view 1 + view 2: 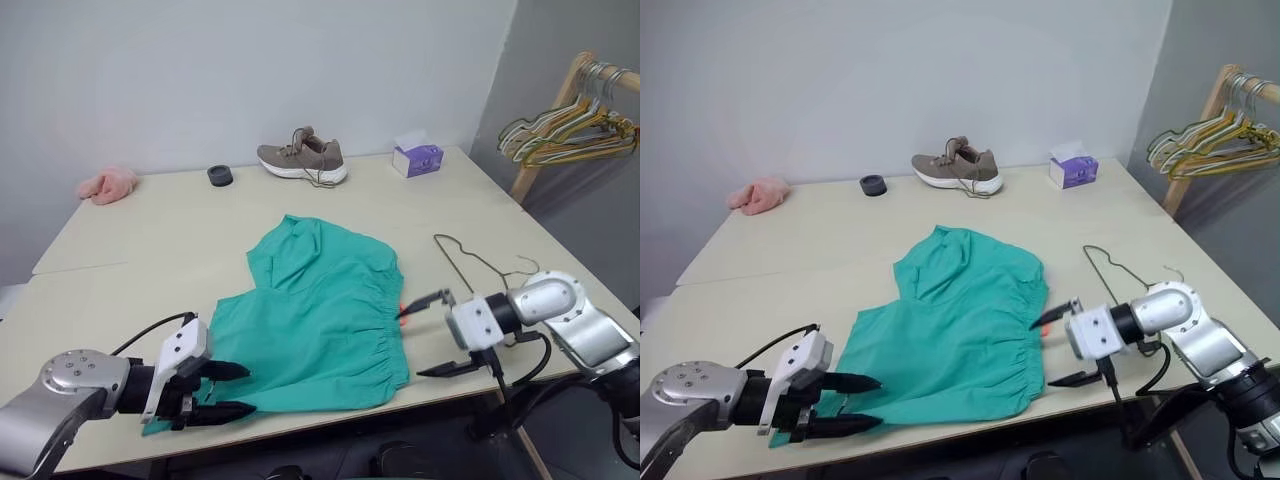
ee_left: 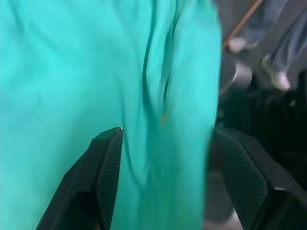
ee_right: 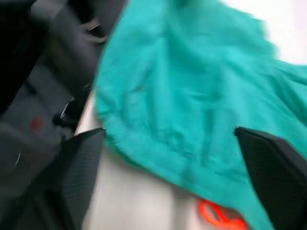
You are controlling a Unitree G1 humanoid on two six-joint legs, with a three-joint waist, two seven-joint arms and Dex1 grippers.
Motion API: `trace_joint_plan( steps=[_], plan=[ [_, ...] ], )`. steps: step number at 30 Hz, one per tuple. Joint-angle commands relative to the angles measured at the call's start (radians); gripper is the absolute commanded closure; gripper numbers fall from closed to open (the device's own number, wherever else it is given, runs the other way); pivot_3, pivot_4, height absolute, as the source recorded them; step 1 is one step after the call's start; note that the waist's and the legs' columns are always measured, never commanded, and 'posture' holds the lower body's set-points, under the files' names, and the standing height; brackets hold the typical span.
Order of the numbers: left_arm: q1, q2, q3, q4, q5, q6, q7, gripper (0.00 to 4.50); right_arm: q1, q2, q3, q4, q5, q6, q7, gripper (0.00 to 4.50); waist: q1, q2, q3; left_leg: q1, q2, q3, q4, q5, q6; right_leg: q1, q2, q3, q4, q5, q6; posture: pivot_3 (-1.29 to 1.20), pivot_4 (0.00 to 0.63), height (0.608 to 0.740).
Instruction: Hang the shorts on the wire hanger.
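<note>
Beside the right pincer (image 1: 437, 334) — jaws wide, empty — the wire hanger (image 1: 478, 262) lies just behind it; shorts (image 1: 325, 315) spread between it and the open left pincer (image 1: 228, 389) on the bench (image 1: 180, 230).

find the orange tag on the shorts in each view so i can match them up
Left eye view: orange tag at the shorts' waistband edge, by the right gripper's upper finger.
Right eye view: same spot.
Left wrist view: not in it.
Right wrist view: at the fabric's edge, between the fingers.
Shared landmark: the gathered waistband.
</note>
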Motion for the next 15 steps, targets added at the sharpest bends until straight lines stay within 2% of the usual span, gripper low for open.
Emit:
trace_joint_plan(
  steps=[1,4,7,10,12,15],
  plan=[
    [-0.044,-0.008,0.024,-0.026,-0.082,0.047,-0.005,1.43,0.017,0.016,-0.139,-0.047,0.087,0.178,-0.124,0.02,-0.002,0.000,0.000,0.000,0.000,0.000,0.000,0.000,0.000,0.000,0.000,0.000,0.000,0.000,0.000,-0.30,0.000,0.740],
    [-0.096,0.004,0.002,-0.049,-0.121,0.084,-0.014,1.43,0.064,0.051,-0.291,-0.024,0.101,0.292,-0.295,0.02,-0.010,-0.001,0.000,-0.001,0.000,0.001,0.000,-0.001,0.000,0.000,0.000,0.001,0.000,0.000,0.001,-0.31,0.000,0.740],
    [-0.138,0.026,-0.026,-0.042,-0.112,0.100,-0.033,0.89,0.132,0.074,-0.379,-0.031,0.071,0.317,-0.386,0.00,-0.016,0.000,0.000,-0.003,0.000,0.002,0.000,-0.001,0.000,-0.001,0.000,0.002,-0.001,0.000,0.001,-0.33,0.000,0.740],
    [-0.149,0.067,-0.048,-0.048,-0.084,0.079,-0.076,0.02,0.190,0.079,-0.418,-0.056,0.066,0.335,-0.414,0.00,-0.032,0.001,0.000,-0.006,0.000,0.002,0.000,-0.001,0.001,-0.003,0.000,0.002,-0.001,-0.001,0.002,-0.34,0.000,0.740],
    [-0.160,0.060,-0.057,-0.042,-0.039,0.028,-0.068,0.02,0.204,0.095,-0.439,-0.062,0.060,0.343,-0.447,0.00,-0.046,0.002,0.000,-0.010,0.000,0.003,0.000,-0.001,0.001,-0.008,0.001,0.002,0.000,-0.001,0.002,-0.34,0.000,0.740],
    [-0.214,0.015,-0.049,-0.037,-0.050,0.006,-0.031,0.02,0.207,0.116,-0.450,-0.052,0.028,0.349,-0.491,0.00,-0.066,0.003,0.000,-0.013,0.001,0.004,0.001,-0.001,0.001,-0.010,0.001,0.003,0.000,0.000,0.003,-0.34,0.000,0.740]
  ],
)
